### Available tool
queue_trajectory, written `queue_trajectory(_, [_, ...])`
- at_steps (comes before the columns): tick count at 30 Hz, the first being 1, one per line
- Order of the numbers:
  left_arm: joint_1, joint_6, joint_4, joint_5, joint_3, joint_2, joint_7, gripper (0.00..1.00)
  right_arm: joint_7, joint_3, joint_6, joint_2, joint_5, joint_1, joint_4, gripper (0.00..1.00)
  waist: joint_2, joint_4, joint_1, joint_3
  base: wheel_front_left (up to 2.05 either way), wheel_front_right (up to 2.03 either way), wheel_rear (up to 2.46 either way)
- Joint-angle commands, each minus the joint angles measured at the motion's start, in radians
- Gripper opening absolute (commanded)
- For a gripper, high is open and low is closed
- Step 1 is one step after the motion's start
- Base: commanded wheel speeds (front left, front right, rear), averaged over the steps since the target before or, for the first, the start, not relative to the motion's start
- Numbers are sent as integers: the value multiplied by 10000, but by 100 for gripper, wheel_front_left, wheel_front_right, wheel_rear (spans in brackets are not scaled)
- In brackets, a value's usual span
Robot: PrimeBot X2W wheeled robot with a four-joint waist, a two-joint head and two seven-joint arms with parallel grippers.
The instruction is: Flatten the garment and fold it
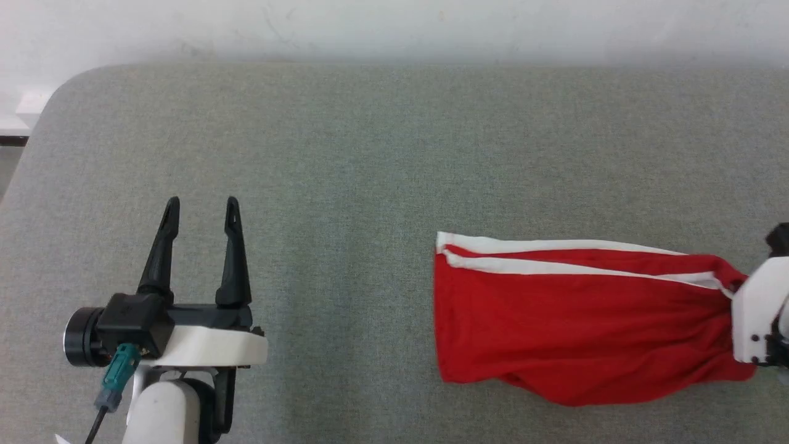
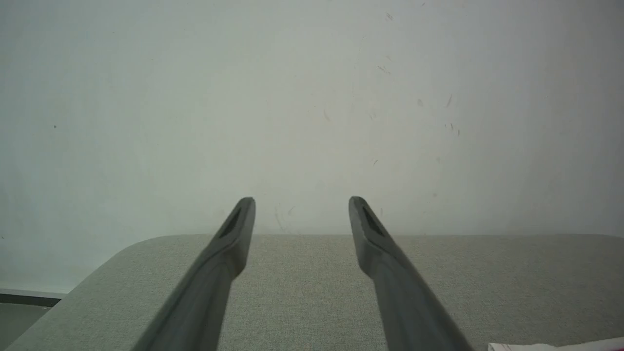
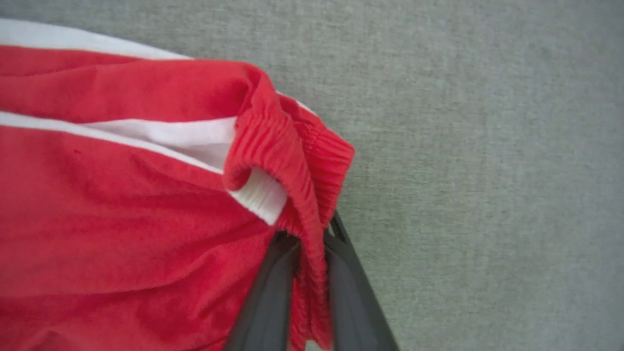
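The garment [image 1: 573,320], red shorts with white side stripes, lies bunched and partly folded on the grey table [image 1: 370,154] at the right. Its ribbed red waistband [image 3: 292,161] stands gathered up in the right wrist view. My right gripper [image 3: 309,234] is shut on that waistband, the two dark fingers pinching the fabric between them; in the head view its white wrist [image 1: 761,311] covers the garment's right end. My left gripper [image 1: 200,209] hovers open over bare table at the lower left, well apart from the garment, with nothing between its fingers [image 2: 234,234].
A pale wall [image 1: 394,28] runs behind the table's far edge. The table's far left corner [image 1: 68,83] is rounded, with floor beyond it. A white sliver of the garment's stripe [image 2: 551,346] peeks into the left wrist view's lower right corner.
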Motion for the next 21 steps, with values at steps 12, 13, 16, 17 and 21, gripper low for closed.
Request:
queue_trajectory(12, [279,-307,226,129,254,-172,-47,100,1374,468,-23,-19,-790,45,-938,0,0,-242,-1,-459,0,0,0])
queue_trajectory(13, [298,-328,235,123,267,-185,-47,100,1689,645,-23,-29,-707,101,-1288,0,0,-267,-1,-514,0,0,0])
queue_trajectory(16, [308,-382,230,130,247,-233,-47,100,2422,1151,-23,-114,-421,291,-2608,0,0,-284,-1,-604,0,0,0])
queue_trajectory(17, [295,-420,222,167,197,-245,-47,100,2638,1280,-23,-133,-327,374,-3036,0,0,-272,-1,-620,0,0,0])
queue_trajectory(21, [191,-517,346,204,58,-303,-47,100,3392,1617,-23,129,129,712,-4396,0,0,-178,-1,-666,0,0,0])
